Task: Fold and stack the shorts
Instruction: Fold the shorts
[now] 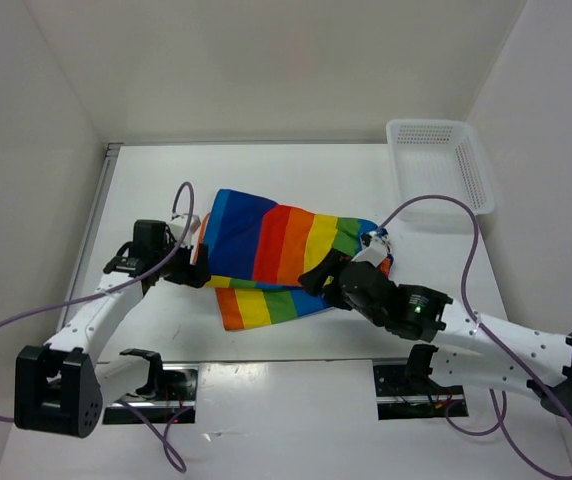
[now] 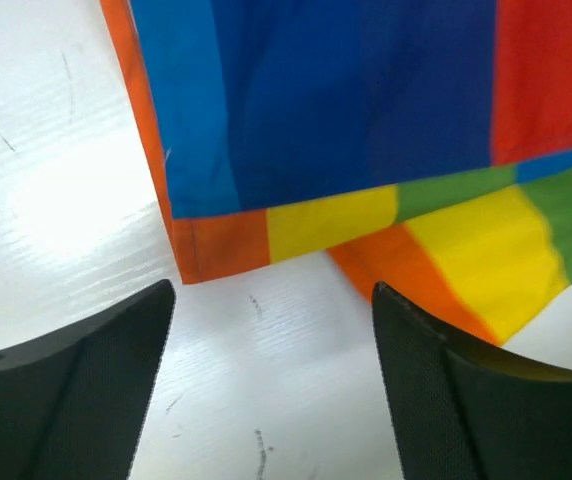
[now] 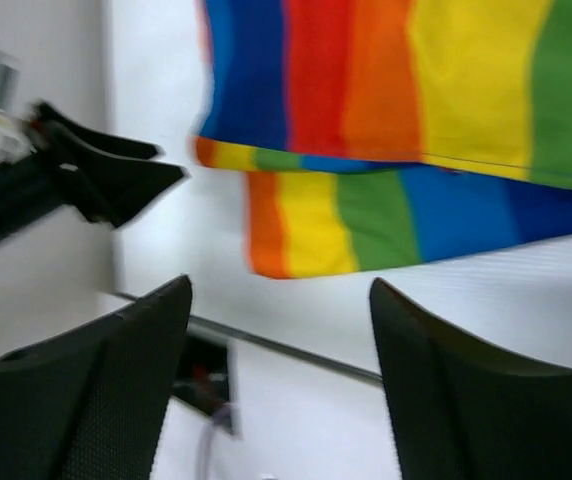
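Shorts (image 1: pixel 276 255) laid on table (image 1: pixel 146 180), partly folded | left gripper (image 2: pixel 269 330) spread, empty, at left hem | right gripper (image 3: pixel 281 300) spread, empty, by near edge | step judged mid-fold | next: corners to be pinched, folded across

We are seeing the shorts (image 1: pixel 276 250) lying mid-frame on the table (image 1: pixel 296 175), basket (image 1: pixel 441 165) sitting upper right, left gripper (image 1: pixel 198 264) and right gripper (image 1: pixel 318 278) flanking them.
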Robot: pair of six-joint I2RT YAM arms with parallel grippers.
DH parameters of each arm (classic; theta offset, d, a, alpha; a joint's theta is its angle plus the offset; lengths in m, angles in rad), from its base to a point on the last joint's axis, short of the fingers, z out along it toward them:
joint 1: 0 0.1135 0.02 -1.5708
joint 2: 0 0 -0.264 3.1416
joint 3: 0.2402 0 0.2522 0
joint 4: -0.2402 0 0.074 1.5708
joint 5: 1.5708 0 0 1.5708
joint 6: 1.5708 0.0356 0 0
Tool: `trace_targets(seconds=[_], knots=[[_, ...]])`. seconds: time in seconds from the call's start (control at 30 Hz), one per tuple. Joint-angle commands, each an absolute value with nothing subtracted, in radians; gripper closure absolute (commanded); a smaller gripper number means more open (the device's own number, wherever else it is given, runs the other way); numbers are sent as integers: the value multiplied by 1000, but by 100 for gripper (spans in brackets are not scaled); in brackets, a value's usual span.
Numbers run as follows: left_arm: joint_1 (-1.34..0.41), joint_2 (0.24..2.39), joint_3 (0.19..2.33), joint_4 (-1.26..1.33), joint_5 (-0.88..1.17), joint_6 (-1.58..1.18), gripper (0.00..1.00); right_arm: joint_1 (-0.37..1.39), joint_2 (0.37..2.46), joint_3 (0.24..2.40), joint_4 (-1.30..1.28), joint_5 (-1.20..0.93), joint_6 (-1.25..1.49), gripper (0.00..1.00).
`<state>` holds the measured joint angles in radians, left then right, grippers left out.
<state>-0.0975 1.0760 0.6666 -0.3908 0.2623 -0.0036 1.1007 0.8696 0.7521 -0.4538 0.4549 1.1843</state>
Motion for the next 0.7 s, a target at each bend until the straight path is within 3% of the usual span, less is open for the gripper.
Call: trace_targets(seconds=[0.0,0.03,0.17,0.37,0.5,0.6,0.63,0.67], knots=[[-92,1133,638,-304,270,0,9,1101,916,709,-546,515,1209,21],[-92,1156,638,-290,270,0,9,1101,929,709,-546,532,1209,10],[-83,1256,660,-290,270,0,9,1101,940,748,-592,620,1158,1],[-54,1325,660,-258,298,0,13,1080,899,770,-640,752,1085,1],[-54,1385,698,-249,324,0,16,1005,910,804,-650,714,1034,0],[-44,1443,739,-258,365,0,29,843,910,804,-603,550,959,0],[-44,1468,758,-268,365,0,45,812,891,804,-592,510,948,0],[-44,1468,767,-268,376,0,54,789,881,804,-592,473,948,0]])
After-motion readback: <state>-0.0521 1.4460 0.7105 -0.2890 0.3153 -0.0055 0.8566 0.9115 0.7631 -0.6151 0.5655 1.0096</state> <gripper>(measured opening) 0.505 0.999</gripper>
